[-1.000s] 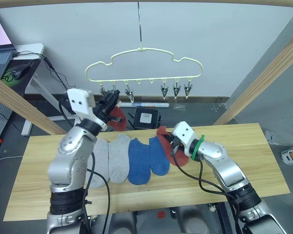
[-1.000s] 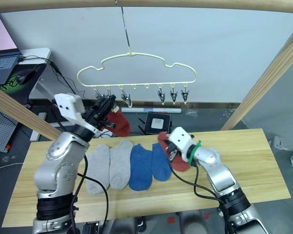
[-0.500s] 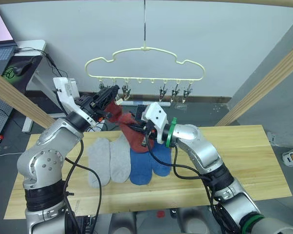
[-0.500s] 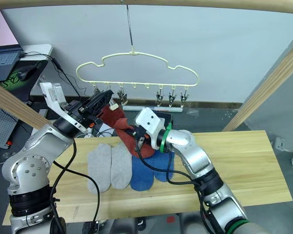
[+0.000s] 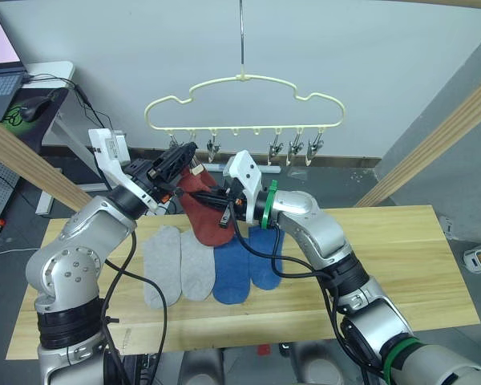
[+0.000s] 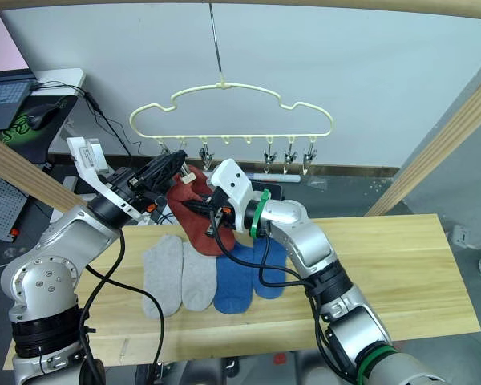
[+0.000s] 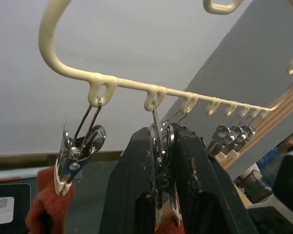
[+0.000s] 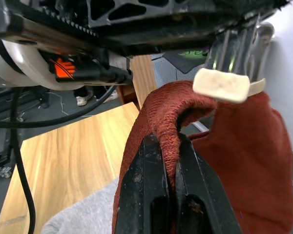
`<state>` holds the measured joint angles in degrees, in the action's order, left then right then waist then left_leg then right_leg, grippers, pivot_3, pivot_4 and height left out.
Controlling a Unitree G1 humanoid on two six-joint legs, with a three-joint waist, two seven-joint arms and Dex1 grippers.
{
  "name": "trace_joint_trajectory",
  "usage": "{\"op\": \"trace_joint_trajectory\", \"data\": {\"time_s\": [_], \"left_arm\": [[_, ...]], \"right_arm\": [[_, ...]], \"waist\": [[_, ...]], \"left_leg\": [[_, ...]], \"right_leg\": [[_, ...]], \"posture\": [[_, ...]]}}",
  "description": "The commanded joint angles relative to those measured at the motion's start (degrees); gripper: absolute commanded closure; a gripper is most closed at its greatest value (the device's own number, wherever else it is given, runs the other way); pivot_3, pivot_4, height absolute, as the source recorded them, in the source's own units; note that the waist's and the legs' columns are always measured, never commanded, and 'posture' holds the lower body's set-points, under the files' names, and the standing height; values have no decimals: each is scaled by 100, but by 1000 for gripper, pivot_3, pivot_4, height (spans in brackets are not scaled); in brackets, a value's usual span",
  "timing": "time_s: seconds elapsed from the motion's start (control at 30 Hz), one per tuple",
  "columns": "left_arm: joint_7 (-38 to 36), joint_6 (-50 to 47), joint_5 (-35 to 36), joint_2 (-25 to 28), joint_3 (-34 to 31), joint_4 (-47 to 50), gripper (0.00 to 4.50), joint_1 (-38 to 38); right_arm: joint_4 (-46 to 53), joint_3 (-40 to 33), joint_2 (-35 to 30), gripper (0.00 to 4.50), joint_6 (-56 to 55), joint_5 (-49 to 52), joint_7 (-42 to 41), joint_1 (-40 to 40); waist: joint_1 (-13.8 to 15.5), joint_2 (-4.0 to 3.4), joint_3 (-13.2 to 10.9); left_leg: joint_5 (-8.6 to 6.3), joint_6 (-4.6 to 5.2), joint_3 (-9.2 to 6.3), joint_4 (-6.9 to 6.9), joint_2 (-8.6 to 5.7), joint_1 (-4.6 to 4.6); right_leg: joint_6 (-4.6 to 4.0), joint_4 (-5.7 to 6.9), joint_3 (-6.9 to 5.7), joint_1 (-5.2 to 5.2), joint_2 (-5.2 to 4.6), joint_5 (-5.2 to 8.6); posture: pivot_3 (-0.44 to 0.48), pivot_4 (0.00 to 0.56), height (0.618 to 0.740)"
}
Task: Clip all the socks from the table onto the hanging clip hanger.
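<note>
The rust red sock (image 8: 185, 126) is pinched at its cuff by the right gripper (image 8: 165, 161), just below the second clip (image 7: 161, 161). That clip is squeezed between the left gripper (image 7: 160, 170) fingers; the sock's length hangs downward from the right gripper.

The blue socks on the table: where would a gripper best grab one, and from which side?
Best at the cuff end, coming from above. The blue socks lie flat on the table, side by side, so only an edge can be pinched; the cuffs point toward the clip hanger.
</note>
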<state>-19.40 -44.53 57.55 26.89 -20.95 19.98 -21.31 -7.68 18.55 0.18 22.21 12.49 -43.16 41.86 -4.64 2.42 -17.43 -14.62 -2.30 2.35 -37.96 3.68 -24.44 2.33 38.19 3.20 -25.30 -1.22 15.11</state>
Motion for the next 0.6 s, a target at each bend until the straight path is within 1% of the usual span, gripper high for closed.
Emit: {"op": "trace_joint_trajectory", "data": {"time_s": [0.03, 0.17, 0.37, 0.47, 0.6], "left_arm": [[-30, 80, 80, 80, -65, 272, 4253, 71], [-19, 90, 89, 90, -57, 294, 4253, 104], [-14, 74, 142, 99, -59, 294, 4253, 121], [-22, 58, 182, 109, -63, 294, 4253, 138], [-32, 57, 211, 135, -58, 297, 4253, 163]], "right_arm": [[63, 15, 15, 4500, -294, -49, -89, 140], [43, 177, -106, 4500, -512, -238, -199, 180], [-36, 643, -430, 4500, -1101, -850, -389, 263], [-176, 748, -497, 4500, -1507, -1182, -263, 333], [-416, 716, -504, 4500, -1903, -1437, -115, 441]], "waist": [[1, 0, 0], [4, 0, 0], [10, -1, 0], [14, -1, 0], [15, -1, 0]], "left_leg": [[0, 0, -2, 0, 0, -1], [1, -1, -12, -1, -1, -3], [4, -6, -34, -4, -1, -13], [5, -7, -44, -12, -1, -12], [13, -18, -49, -12, -6, -12]], "right_leg": [[0, 0, -3, 0, 0, 0], [0, 2, -20, 1, 0, 0], [-1, 8, -60, 1, 0, -1], [-1, 46, -71, -4, -2, 0], [-1, 53, -77, -4, 0, 0]], "posture": [[-68, 280, 740], [-67, 280, 740], [-66, 280, 740], [-66, 279, 740], [-65, 281, 740]]}}
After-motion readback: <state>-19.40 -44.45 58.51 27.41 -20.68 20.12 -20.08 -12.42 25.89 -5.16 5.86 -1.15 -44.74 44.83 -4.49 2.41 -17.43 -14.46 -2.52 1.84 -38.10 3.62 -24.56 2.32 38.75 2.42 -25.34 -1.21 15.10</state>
